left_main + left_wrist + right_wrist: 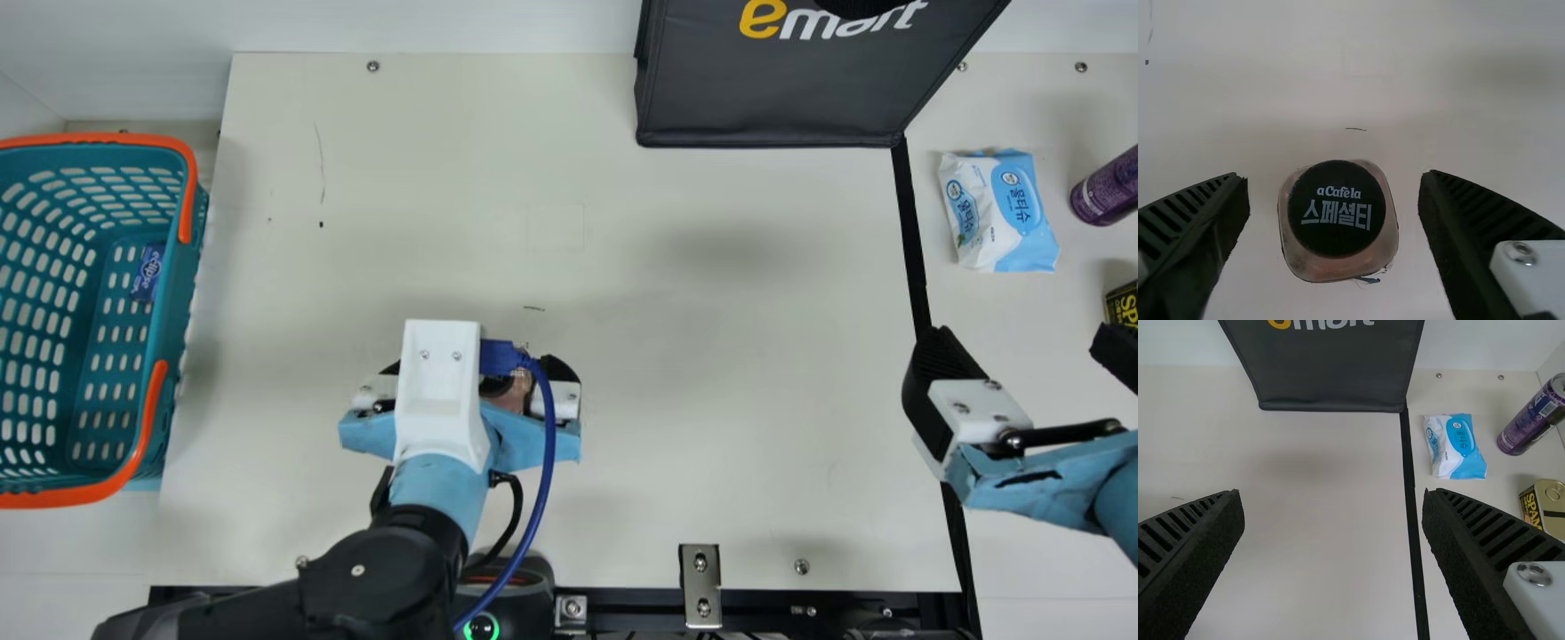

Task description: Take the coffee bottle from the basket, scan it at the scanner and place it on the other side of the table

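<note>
Near and left of centre, the left gripper (475, 370) stands wide, its fingers apart from the upright brown coffee bottle with round black cap (1337, 208) between them. At right, the right gripper (1027, 351) is likewise spread. Outward lie a teal slotted plastic basket (178, 293) at left and a black fabric bag (773, 98) at the top, right of centre.

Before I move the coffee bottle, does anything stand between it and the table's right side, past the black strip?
Yes. The fingers of the left gripper flank the coffee bottle, and the right gripper hangs open at the black strip, probably across a straight route. I see nothing else in between.
</note>
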